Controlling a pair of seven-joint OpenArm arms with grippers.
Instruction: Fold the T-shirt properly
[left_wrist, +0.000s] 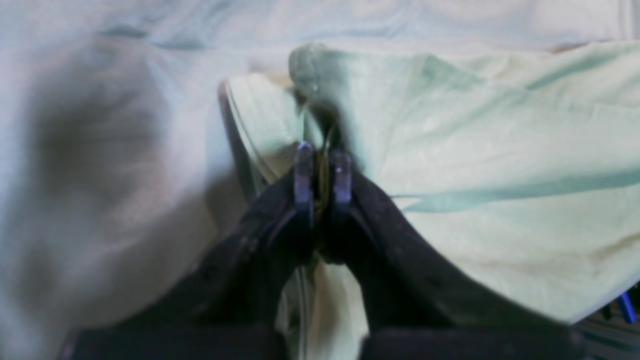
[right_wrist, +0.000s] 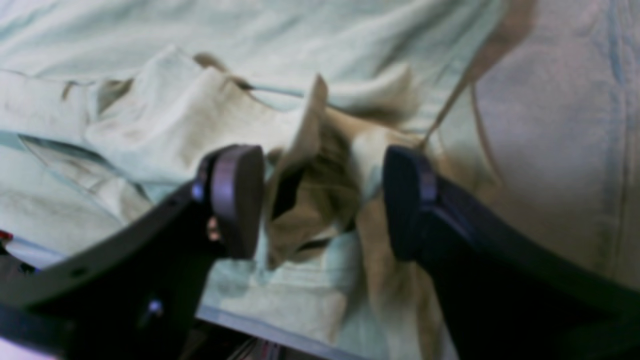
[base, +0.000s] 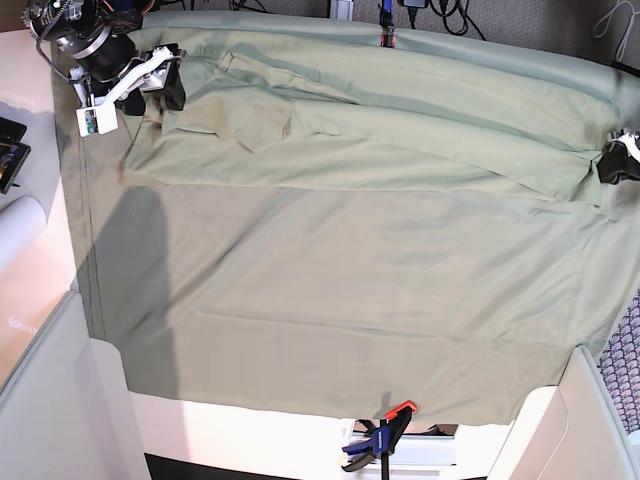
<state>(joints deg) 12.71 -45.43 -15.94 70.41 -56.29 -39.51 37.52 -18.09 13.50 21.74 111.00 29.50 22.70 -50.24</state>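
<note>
- T-shirt (base: 380, 135): stretched in a long band along the far edge of the surface (base: 330, 300), between the two arms, with wrinkles and a folded flap near the right-arm end.
- Left gripper (left_wrist: 322, 160): closed on a pinch of T-shirt fabric, seen at the right edge of the base view.
- Right gripper (right_wrist: 322, 200): jaws apart, straddling a bunched ridge of fabric at the T-shirt's other end; nothing clamped.
- Step in hand, as judged: securing both ends before a fold; one end held, the other not yet.
- Next move, as judged: closing the right gripper on the bunch, catching the T-shirt only and not the cloth (base: 300, 330) beneath.
- Surface: draped in grey-green cloth, pinned at the near edge by a clamp (base: 375, 440).
- Room: cables (base: 440, 15) behind the far edge; pale panels at the near corners.
</note>
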